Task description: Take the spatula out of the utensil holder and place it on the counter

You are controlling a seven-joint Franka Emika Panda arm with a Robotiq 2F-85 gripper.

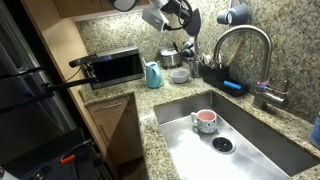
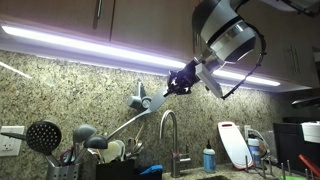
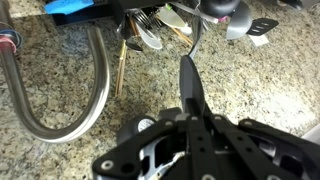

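My gripper is high above the counter and shut on the spatula, a slim pale grey utensil whose flat head sticks out sideways from the fingers. In an exterior view the gripper hangs near the cabinets with the pale spatula head beside it. In the wrist view the fingers pinch the spatula, seen edge-on. The dark utensil holder stands below on the granite counter, with dark-headed utensils in it. It also shows in an exterior view and in the wrist view.
A steel sink holds a pink cup. A curved faucet stands behind it, seen also in the wrist view. A teal jug, toaster oven, steel pot and black sink caddy line the back.
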